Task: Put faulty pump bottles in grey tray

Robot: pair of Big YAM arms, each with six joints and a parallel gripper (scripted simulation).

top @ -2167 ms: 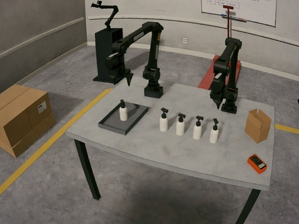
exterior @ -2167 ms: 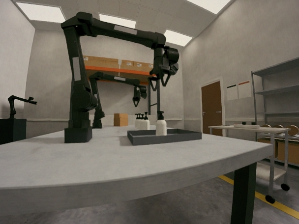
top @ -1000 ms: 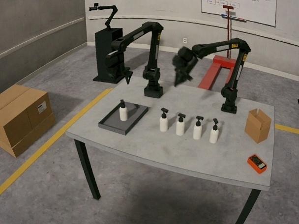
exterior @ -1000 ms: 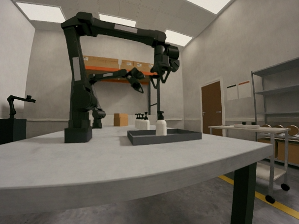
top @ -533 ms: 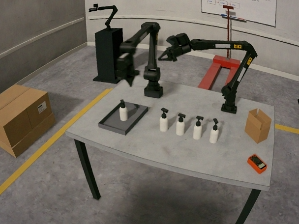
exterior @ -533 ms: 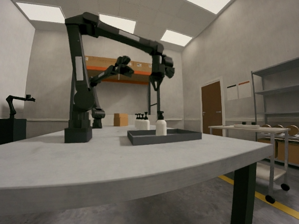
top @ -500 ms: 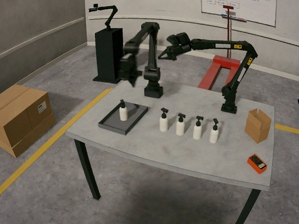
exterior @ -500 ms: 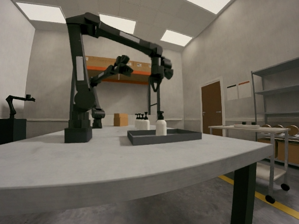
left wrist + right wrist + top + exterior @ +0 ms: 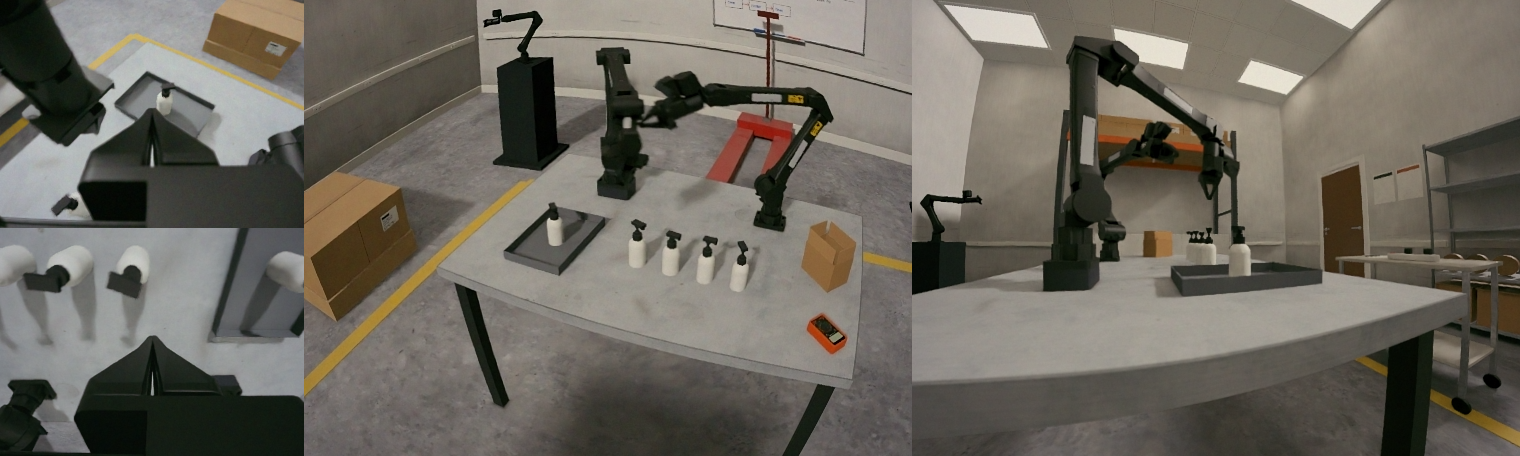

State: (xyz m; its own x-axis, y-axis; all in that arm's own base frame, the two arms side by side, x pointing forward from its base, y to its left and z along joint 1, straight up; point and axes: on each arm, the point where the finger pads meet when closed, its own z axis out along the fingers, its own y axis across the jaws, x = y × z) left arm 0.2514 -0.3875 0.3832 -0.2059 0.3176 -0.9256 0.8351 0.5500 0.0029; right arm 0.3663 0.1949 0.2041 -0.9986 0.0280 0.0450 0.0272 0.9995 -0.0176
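Observation:
One white pump bottle point(image 9: 554, 227) stands upright in the grey tray point(image 9: 556, 241) at the table's left. Four more bottles stand upright in a row on the table to the tray's right, from the first point(image 9: 637, 247) to the last point(image 9: 739, 270). My left gripper point(image 9: 648, 120) is shut and empty, high above the back of the table; its wrist view looks down on the tray bottle point(image 9: 164, 100). My right gripper point(image 9: 1210, 192) is shut and empty, pointing down high above the table. Its wrist view shows three row bottles point(image 9: 132, 265) and the tray bottle point(image 9: 287, 270).
A small open cardboard box point(image 9: 828, 255) and an orange multimeter point(image 9: 826, 332) sit at the table's right end. The two arm bases point(image 9: 616, 185) point(image 9: 769, 220) stand at the back edge. A large cardboard box point(image 9: 351, 240) is on the floor.

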